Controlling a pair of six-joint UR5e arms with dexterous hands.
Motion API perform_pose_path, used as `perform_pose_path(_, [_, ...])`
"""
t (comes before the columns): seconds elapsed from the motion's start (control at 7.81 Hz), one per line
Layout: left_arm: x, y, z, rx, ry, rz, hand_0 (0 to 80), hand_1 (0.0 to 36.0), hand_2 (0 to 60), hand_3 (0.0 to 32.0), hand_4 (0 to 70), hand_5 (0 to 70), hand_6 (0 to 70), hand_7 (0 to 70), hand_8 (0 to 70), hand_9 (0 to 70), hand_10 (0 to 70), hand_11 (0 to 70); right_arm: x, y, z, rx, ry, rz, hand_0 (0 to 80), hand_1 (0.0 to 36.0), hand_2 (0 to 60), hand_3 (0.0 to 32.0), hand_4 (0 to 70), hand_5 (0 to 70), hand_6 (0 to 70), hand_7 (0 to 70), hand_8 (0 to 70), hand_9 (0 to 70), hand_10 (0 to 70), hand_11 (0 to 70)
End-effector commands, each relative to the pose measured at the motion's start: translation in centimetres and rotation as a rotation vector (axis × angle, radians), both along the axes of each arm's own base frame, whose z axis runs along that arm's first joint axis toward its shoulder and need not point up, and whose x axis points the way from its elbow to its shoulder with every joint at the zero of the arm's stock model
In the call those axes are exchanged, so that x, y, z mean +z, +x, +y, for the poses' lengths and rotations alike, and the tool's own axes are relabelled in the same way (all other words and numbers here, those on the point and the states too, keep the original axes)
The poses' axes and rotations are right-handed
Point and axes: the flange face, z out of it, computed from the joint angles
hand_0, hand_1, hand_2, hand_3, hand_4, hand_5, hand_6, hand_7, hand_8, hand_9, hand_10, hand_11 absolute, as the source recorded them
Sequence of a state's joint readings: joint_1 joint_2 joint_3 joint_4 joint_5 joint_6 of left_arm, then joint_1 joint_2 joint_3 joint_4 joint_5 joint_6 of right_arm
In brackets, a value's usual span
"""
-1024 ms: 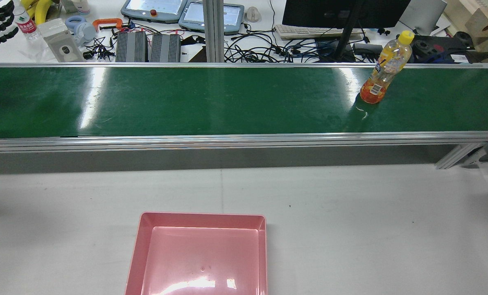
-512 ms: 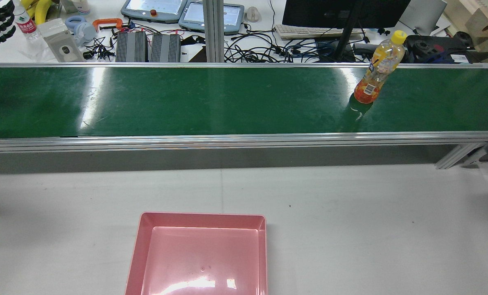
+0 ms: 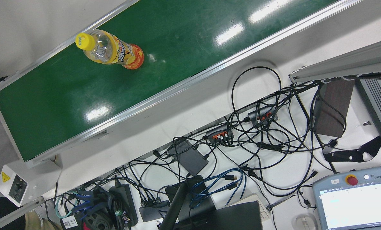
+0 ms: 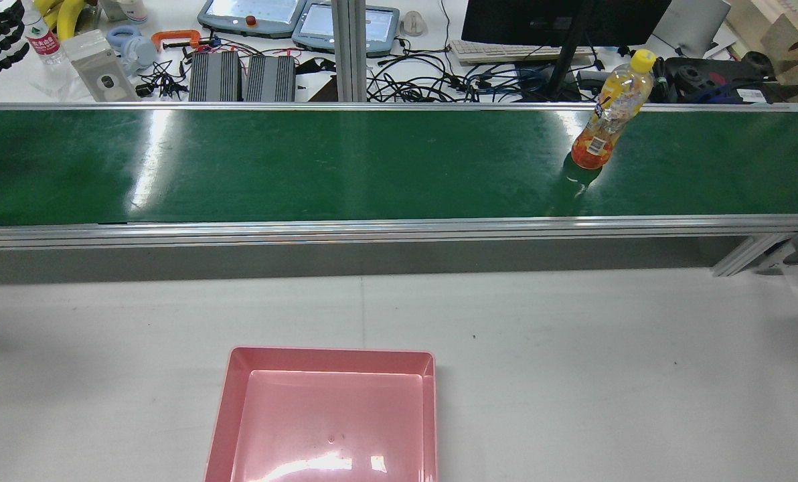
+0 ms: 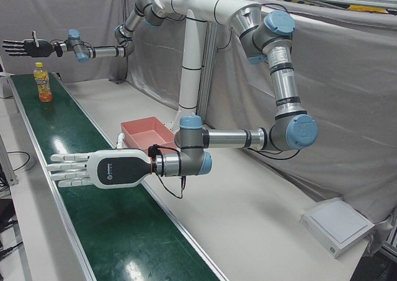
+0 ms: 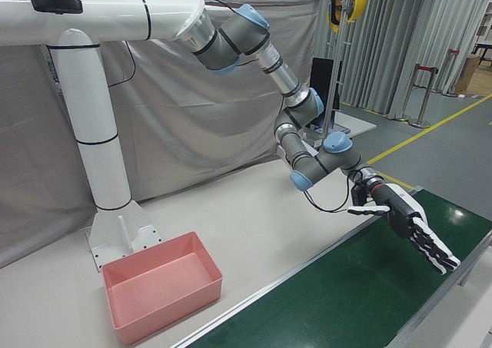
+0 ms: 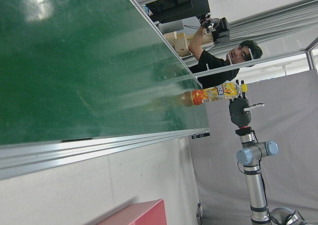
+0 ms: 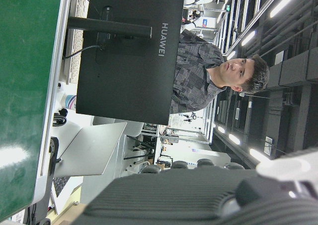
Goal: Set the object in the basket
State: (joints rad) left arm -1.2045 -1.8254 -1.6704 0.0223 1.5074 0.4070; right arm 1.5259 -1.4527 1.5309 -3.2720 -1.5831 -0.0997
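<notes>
An orange drink bottle [image 4: 606,114] with a yellow cap stands upright on the green conveyor belt [image 4: 372,167], toward its right end in the rear view. It also shows in the front view [image 3: 112,51] and far off in the left-front view [image 5: 42,84]. The pink basket [image 4: 228,402] sits on the grey table near the pedestal and holds nothing. My left hand [image 5: 93,169] hovers flat and open over the belt's other end, far from the bottle. My right hand [image 5: 22,45] hangs open above and beyond the bottle, fingers spread [image 6: 407,221].
Behind the belt lies a cluttered desk with a monitor [image 4: 560,20], cables [image 3: 257,127] and teach pendants [image 4: 252,13]. A person [image 8: 208,76] stands past the belt's end near the right hand. The white pedestal [image 5: 189,76] rises behind the basket.
The bottle has ridden along the belt a little to the left in the rear view. The left hand at the top left has barely shifted.
</notes>
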Motion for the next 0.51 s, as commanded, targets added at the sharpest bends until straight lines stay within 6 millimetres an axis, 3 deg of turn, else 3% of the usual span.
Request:
perform_pose_path(0.0, [-0.18,0.10,-0.15,0.004,0.020,0.012,54.7,10.2,0.0,0.0,3.4,6.1,1.2,0.0,0.0,0.0,4.0,7.7,0.00,0.02,0.00,0.000,0.000,0.000,0.0,0.0,0.0,0.0,0.0,0.0,0.0,0.0,0.0,0.0,0.0,0.0])
perform_pose_path(0.38, [-0.48,0.52,-0.20,0.011,0.032,0.020,55.6,10.5,0.0,0.0,2.9,6.8,0.9,0.0,0.0,0.0,3.2,6.6,0.00,0.01,0.01,-0.001,0.000,0.000,0.0,0.0,0.0,0.0,0.0,0.0,0.0,0.0,0.0,0.0,0.0,0.0])
